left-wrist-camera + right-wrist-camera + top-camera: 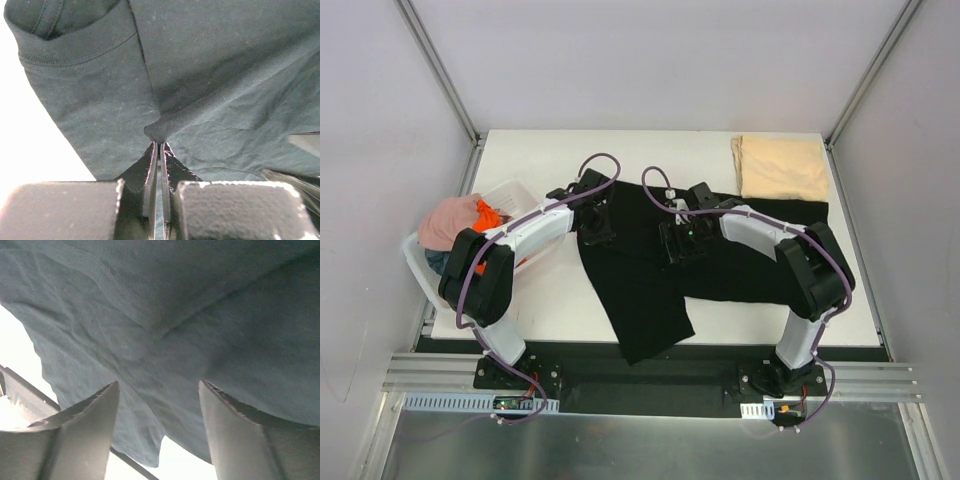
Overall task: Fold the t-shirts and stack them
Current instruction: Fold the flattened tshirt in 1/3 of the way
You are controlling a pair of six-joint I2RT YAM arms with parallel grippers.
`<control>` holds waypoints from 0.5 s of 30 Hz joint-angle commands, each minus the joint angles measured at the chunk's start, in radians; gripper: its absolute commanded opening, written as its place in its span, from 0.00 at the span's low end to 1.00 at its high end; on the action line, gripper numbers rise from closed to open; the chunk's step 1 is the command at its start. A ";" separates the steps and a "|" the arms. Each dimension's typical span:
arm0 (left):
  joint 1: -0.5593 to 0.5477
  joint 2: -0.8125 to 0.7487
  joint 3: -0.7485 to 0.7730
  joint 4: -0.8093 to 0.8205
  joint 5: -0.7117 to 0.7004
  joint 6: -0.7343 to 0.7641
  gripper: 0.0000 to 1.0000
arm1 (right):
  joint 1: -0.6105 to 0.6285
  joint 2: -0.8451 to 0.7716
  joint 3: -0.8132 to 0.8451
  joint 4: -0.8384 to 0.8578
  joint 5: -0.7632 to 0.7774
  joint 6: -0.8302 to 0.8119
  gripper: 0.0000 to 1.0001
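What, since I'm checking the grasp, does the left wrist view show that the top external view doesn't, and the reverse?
Only the left wrist view: the left gripper closed tight on a pinched ridge of the black t-shirt.
Only the top external view: the folded tan t-shirt at the far right corner, the white basket holding a pink t-shirt at the left edge, and the right gripper over the black t-shirt.
Both: the black t-shirt on the white table, with the left gripper at it.
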State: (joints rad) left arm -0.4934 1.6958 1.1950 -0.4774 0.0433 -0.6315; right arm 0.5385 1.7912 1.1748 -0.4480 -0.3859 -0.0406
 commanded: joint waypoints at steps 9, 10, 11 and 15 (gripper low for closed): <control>0.009 0.025 0.031 -0.018 0.030 0.024 0.00 | 0.051 0.112 0.123 0.071 0.045 0.146 0.54; 0.009 0.027 0.031 -0.018 0.033 0.024 0.00 | 0.051 0.115 0.123 0.071 0.047 0.154 0.54; 0.009 0.028 0.031 -0.018 0.032 0.023 0.00 | 0.051 0.123 0.125 0.068 0.045 0.159 0.54; 0.009 0.030 0.031 -0.017 0.030 0.016 0.00 | 0.052 0.146 0.129 0.068 0.039 0.195 0.52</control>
State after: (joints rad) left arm -0.4892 1.7168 1.2041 -0.4778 0.0528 -0.6205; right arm 0.5877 1.9121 1.2697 -0.3813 -0.3542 0.0944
